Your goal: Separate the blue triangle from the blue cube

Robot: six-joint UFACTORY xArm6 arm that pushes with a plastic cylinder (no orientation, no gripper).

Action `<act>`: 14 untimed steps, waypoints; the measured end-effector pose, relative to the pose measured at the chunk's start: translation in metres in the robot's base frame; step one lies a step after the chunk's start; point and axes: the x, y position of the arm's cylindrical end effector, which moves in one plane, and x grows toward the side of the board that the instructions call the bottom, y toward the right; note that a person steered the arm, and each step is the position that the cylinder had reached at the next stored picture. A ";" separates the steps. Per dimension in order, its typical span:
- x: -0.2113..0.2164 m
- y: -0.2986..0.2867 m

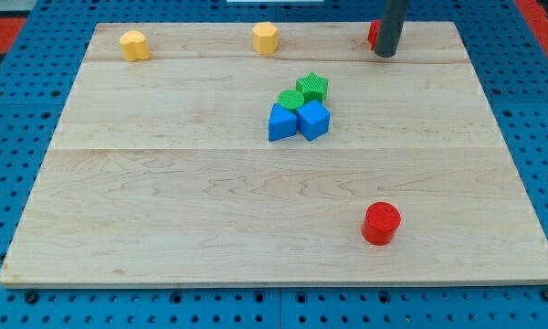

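The blue triangle (280,122) lies near the board's middle, touching the blue cube (314,120) on its right. A green star (312,88) and a green cylinder (290,100) sit just above them, touching the pair. My tip (384,54) is at the view's top right, well away from the blue blocks, up and to their right. A red block (372,34) is partly hidden behind the rod.
A yellow block (134,45) sits at the top left and a yellow hexagon-like block (266,37) at the top middle. A red cylinder (381,224) stands at the lower right. The wooden board (164,201) lies on a blue pegboard.
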 end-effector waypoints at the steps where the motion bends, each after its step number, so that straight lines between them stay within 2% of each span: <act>1: 0.007 -0.001; 2: 0.019 -0.003; 4: 0.102 -0.039; 5: 0.144 -0.108; 6: 0.167 -0.194; 7: 0.155 -0.244; 8: 0.170 -0.290; 9: 0.189 -0.281; 14: 0.193 -0.287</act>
